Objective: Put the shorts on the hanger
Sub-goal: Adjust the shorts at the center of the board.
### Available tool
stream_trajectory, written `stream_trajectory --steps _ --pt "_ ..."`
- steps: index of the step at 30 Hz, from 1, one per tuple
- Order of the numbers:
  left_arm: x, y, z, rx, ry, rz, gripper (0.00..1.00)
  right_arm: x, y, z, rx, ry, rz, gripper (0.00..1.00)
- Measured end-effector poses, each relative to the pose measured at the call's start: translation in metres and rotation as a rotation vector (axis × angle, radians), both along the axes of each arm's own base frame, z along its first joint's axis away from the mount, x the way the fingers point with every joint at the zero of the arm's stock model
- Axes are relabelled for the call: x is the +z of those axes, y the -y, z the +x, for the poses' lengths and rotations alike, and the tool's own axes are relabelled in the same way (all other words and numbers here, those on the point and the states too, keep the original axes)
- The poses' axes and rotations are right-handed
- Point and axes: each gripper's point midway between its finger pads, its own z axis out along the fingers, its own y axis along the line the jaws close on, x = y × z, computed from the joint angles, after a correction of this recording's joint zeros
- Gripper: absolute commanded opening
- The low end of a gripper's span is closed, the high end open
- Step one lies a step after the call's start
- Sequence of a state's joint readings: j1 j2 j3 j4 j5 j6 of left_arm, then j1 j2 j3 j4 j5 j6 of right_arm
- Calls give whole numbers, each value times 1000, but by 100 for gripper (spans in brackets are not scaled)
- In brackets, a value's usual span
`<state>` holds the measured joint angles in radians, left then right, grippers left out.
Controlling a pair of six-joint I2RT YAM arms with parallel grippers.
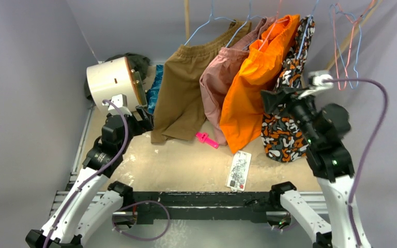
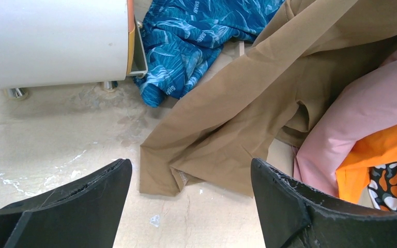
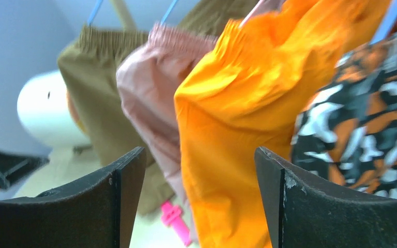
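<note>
The blue-and-teal shorts (image 1: pixel 155 89) lie crumpled on the table at the back left, between a white drum and hanging brown shorts; the left wrist view shows their wavy pattern (image 2: pixel 186 41). My left gripper (image 1: pixel 140 120) hovers well above the table just in front of them, open and empty (image 2: pixel 191 175), with the brown hem under its fingers. The thin pink-red hanger (image 1: pixel 335 46) hangs empty from the rail at the far right, beside a light blue one. My right gripper (image 1: pixel 277 98) is raised among the hanging clothes, open (image 3: pixel 200 160), with orange cloth just beyond its fingertips.
Brown shorts (image 1: pixel 181 93), pink shorts (image 1: pixel 219 85), orange shorts (image 1: pixel 253 93) and black-orange patterned shorts (image 1: pixel 284 132) hang in a row from the rail. A white drum (image 1: pixel 111 82) stands back left. A pink clip (image 1: pixel 207 139) and a white card (image 1: pixel 239 170) lie on the table.
</note>
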<state>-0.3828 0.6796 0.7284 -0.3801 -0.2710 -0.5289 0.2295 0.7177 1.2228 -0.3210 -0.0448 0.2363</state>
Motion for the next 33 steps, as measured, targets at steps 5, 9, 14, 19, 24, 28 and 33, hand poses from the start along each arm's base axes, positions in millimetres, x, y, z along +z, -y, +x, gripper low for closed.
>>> stream_trajectory --steps 5,9,14,19,24,28,33 --pt "-3 3 0 -10 -8 6 83 -74 -46 25 161 -205 -20 80" --pt "-6 -1 2 15 -17 21 82 -127 -90 24 273 -351 -47 82" --pt "-16 -12 8 85 -48 57 81 -149 -125 17 342 -380 -30 82" --pt "-31 -13 22 131 -133 91 80 -166 -136 22 340 -384 28 81" --pt "-20 -4 44 169 -161 55 78 -180 -156 27 364 -410 51 81" --pt "-21 -5 54 257 -182 -13 74 -192 -183 21 412 -432 41 81" --pt "-39 -7 63 435 -269 -133 73 -195 -197 15 438 -434 36 81"
